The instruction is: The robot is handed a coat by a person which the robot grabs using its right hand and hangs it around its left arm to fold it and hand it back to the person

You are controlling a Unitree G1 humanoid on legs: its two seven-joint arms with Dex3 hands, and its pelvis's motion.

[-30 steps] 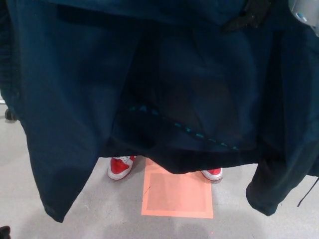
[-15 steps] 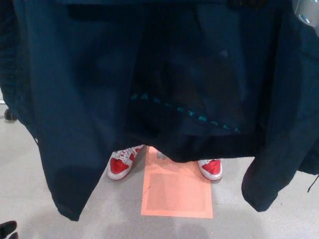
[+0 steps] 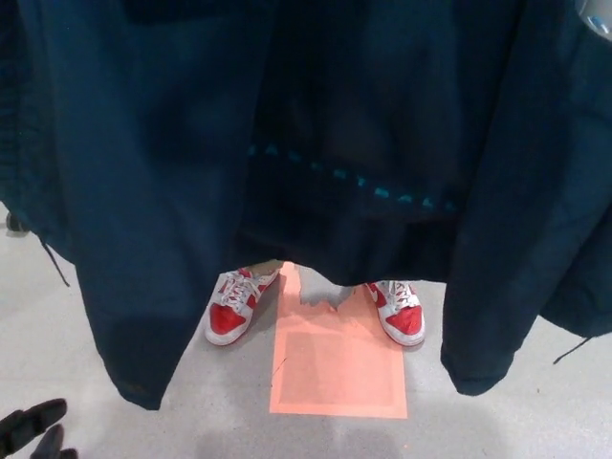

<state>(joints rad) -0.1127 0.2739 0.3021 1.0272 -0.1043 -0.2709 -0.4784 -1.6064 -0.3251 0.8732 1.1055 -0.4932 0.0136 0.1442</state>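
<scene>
**Trainee:** Where does the coat sit at this stage?

**Instructor:** The coat hangs full length in front of the camera and fills most of the view. Whatever carries it at the top is out of frame. Its lowest edges end above the floor.

**Trainee:** And the robot's hands?

**Instructor:** The left robot hand shows at the lower corner, released: fingers apart, nothing in them, clear of the cloth. The right robot hand does not show, so its state cannot be told.

**Trainee:** How should the step in hand be done?

**Instructor:** It reads as the hand-over. A grasp high up, near the collar, would probably let the cloth drop evenly and keep the hem off the floor.

**Trainee:** Which edges matter?

**Instructor:** The two sleeves hang lowest. The orange floor marker lies below the hem, with the person's shoes touching its far corners. Bare floor on either side gives room for a swing. A loose drawstring dangles beside a sleeve — a likely snag.
</scene>
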